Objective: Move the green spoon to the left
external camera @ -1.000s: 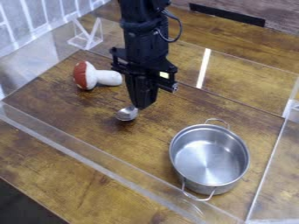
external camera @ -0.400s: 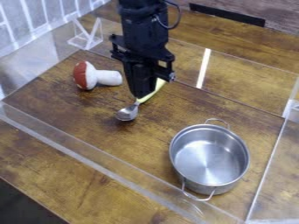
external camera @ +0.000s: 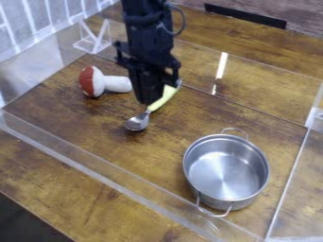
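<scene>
Yellow-green handle of the green spoon rests on the wooden table, silver bowl down-left, right of the mushroom toy. The gripper is at the handle; finger spacing cannot be determined. Confirm the spoon is released before lifting the arm.

One pale yellow-green plastic spoon with a silver bowl, one red-capped white mushroom toy, one round stainless-steel pot.
</scene>
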Controlling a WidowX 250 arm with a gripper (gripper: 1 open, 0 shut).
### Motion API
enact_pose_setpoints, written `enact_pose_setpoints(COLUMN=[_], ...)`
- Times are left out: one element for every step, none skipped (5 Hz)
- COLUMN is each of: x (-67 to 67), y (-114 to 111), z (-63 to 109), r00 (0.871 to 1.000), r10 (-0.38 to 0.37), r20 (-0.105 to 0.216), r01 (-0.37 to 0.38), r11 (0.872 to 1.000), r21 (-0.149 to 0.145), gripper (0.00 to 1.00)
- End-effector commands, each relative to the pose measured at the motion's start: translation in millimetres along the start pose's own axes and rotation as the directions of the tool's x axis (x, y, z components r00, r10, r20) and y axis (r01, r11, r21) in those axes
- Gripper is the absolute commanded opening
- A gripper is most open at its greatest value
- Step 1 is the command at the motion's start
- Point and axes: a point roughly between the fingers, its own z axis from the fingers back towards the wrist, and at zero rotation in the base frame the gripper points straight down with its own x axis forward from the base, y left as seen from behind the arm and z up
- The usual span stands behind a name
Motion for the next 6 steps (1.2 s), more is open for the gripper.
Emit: enact_pose_setpoints(x=[1.8, 0.9, 0.1, -2.4, -4.8, 2.9], y=[13.8, 20.2, 20.5, 27.4, 35.1, 33.6], z=[-1.4, -9.0, -9.1, -0.9, 8.6, 17.0], r00=[0.999, 0.999, 0.992, 0.979, 0.96, 0.977], r10=[0.025, 0.039, 0.117, 0.199, 0.272, 0.202], r20=[0.037, 0.031, 0.036, 0.051, 0.068, 0.073], r01=[-0.025, -0.039, -0.118, -0.2, -0.274, -0.204], r11=[1.0, 0.999, 0.993, 0.979, 0.961, 0.979], r21=[0.008, 0.013, 0.018, 0.022, 0.024, 0.016], gripper=[1.0, 0.0, 0.0, 0.0, 0.0, 0.0])
